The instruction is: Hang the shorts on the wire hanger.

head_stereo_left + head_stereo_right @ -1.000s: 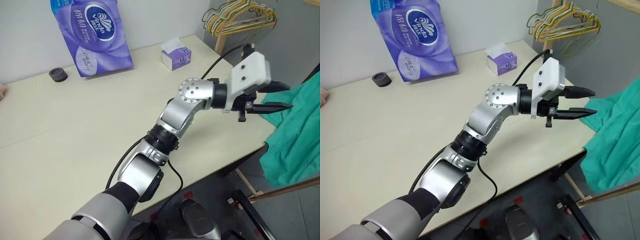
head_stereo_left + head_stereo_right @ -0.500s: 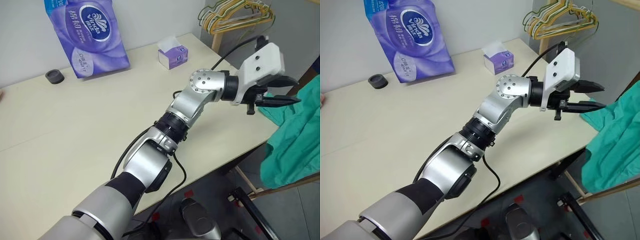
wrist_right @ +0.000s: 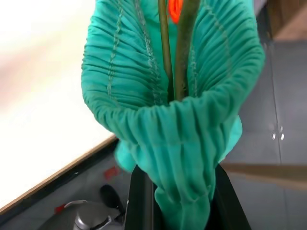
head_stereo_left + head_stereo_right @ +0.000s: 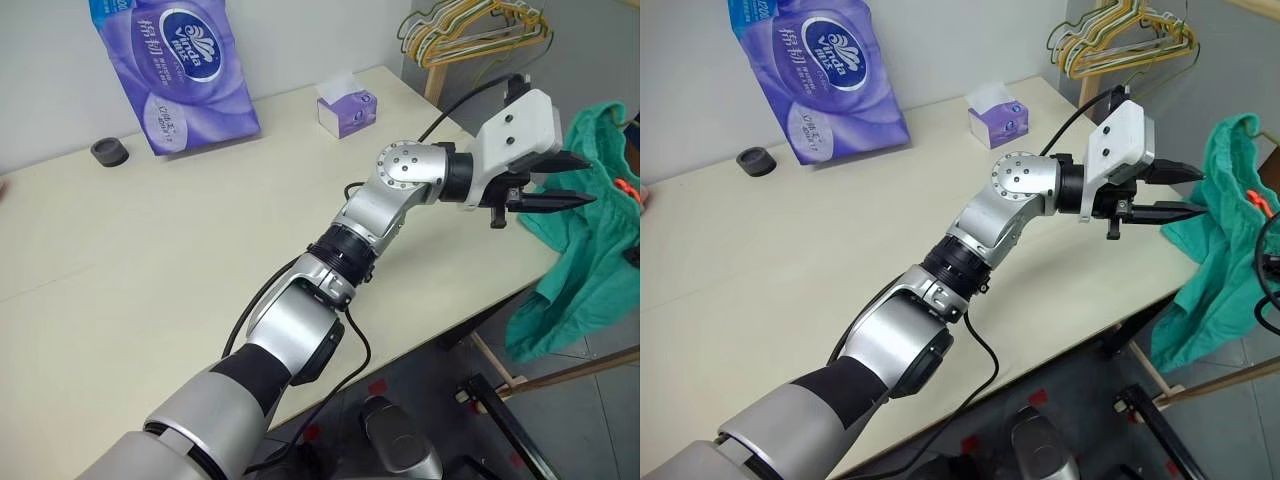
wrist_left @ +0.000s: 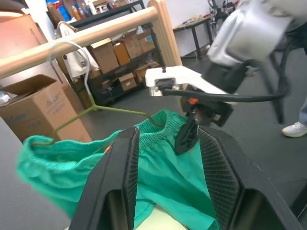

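Both jaws differ: my right gripper is clamped tight on the gathered waistband of the shorts, and my left gripper stands partly parted with nothing between its fingers, pointing level at the cloth. Using the table as landmark: the shorts hang just off its far right corner, past the edge, legs drooping toward the floor. The wire hanger sits there too, its bar running into the waistband opening, red-orange mark showing inside the bunched elastic. Likely reason for the pinch: holding the waistband up and stretched keeps the opening wide so the wire can thread in; my left gripper looks staged to take the other side of the band or steady the wire. On the table's far side sit a purple tissue pack, a small tissue box and a dark round cap. Beyond the table's right corner, bunched coloured hangers hang on a wooden rack; cardboard boxes and shelving stand behind.
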